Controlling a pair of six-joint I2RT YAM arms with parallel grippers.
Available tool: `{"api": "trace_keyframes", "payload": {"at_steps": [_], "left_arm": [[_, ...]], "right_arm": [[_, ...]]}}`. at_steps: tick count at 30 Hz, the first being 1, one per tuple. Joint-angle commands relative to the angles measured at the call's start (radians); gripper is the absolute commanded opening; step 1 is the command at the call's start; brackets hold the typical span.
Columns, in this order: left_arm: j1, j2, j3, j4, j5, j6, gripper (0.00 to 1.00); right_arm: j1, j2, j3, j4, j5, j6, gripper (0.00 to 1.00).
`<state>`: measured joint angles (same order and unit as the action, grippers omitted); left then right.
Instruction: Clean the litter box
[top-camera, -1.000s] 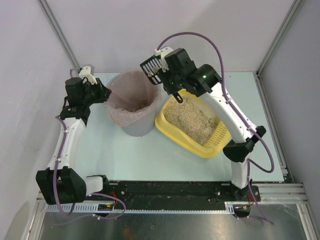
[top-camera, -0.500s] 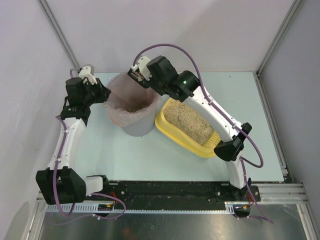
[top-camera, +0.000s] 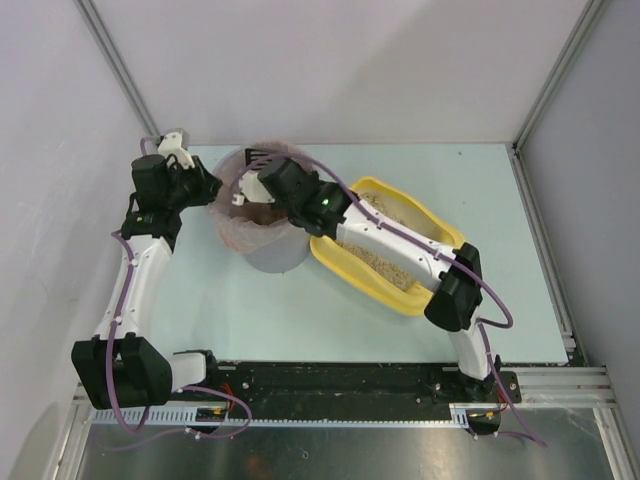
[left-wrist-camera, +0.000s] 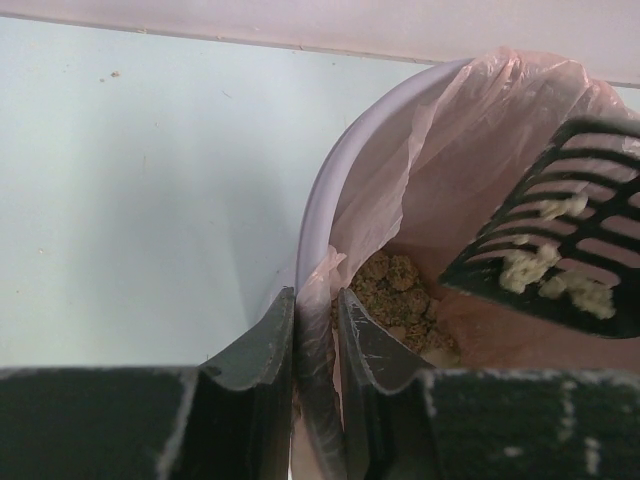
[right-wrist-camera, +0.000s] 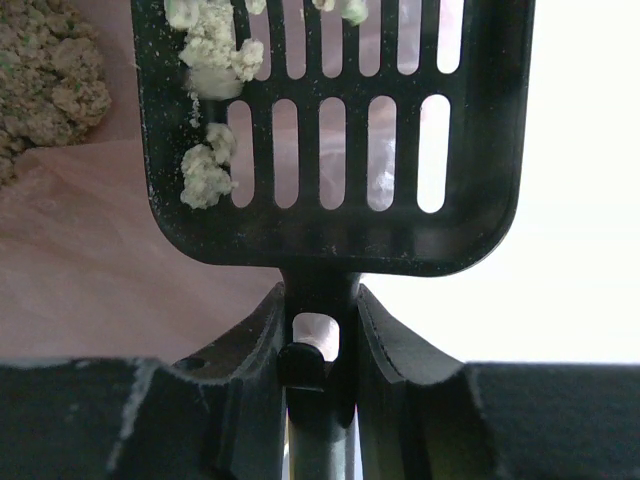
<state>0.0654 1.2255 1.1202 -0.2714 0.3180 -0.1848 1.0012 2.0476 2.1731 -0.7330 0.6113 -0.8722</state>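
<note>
Within the last second the right arm has swung left, away from the far end of the shallow yellow plastic litter box (top-camera: 385, 290), and the right gripper (top-camera: 252, 192) now stands over the mouth of the tall grey round bin (top-camera: 275, 256) with the thin pink bag liner (top-camera: 228, 215); the left arm has kept its place. The litter box, with beige sandy litter inside, lies on the pale green table (top-camera: 250, 310) just beside the bin, on its right side. The right arm crosses above the box, so a good part of the litter is hidden, and only the top view shows the box at all. The small black slotted plastic scoop (right-wrist-camera: 340, 225) is hard to make out from above — the wrist views show it well. In the right wrist view the two fingers are closed on the scoop's handle. Pale clumps (right-wrist-camera: 210, 60) lie on the slots at the left part, and brownish lumps of waste (right-wrist-camera: 45, 70) rest on the liner below; the far end of the scoop is cut off by the upper edge. The left wrist view gives what the others do not: the left gripper (left-wrist-camera: 315, 300) pinches the bin's rim together with the liner between its fingers. In that view the scoop comes in from the right, above the inside of the bin — its right part is cut off by the edge of the picture.
</note>
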Motion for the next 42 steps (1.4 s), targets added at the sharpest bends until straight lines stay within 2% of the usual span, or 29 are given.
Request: {"api": "trace_keyframes", "payload": {"at_steps": [1, 2, 8, 14, 20, 22, 31, 38, 42], "left_arm": [[-0.033, -0.014, 0.029, -0.012, 0.108, 0.005, 0.02], [-0.033, -0.018, 0.029, -0.012, 0.107, 0.007, 0.02], [-0.033, -0.018, 0.029, -0.012, 0.107, 0.007, 0.02], [-0.033, -0.018, 0.029, -0.012, 0.105, 0.007, 0.01], [-0.033, -0.021, 0.029, -0.012, 0.108, 0.005, 0.01], [-0.033, -0.020, 0.029, -0.012, 0.108, 0.005, 0.01], [-0.033, -0.024, 0.029, -0.014, 0.107, 0.005, 0.00], [-0.033, -0.026, 0.029, -0.014, 0.101, 0.011, 0.01], [-0.033, -0.027, 0.029, -0.014, 0.101, 0.011, 0.01]], "right_arm": [[0.023, -0.115, -0.096, 0.295, 0.094, -0.246, 0.00], [0.027, -0.121, -0.116, 0.329, 0.105, -0.314, 0.00], [0.042, -0.161, -0.243, 0.555, 0.162, -0.485, 0.00], [0.051, -0.222, -0.415, 0.871, 0.153, -0.721, 0.00], [0.059, -0.262, -0.619, 1.271, 0.122, -0.996, 0.00], [0.062, -0.259, -0.656, 1.319, 0.117, -1.034, 0.00], [0.060, -0.288, -0.782, 1.520, -0.045, -1.225, 0.00], [0.027, -0.241, -0.890, 1.857, -0.255, -1.409, 0.00], [0.014, -0.239, -0.918, 1.916, -0.298, -1.436, 0.00]]}}
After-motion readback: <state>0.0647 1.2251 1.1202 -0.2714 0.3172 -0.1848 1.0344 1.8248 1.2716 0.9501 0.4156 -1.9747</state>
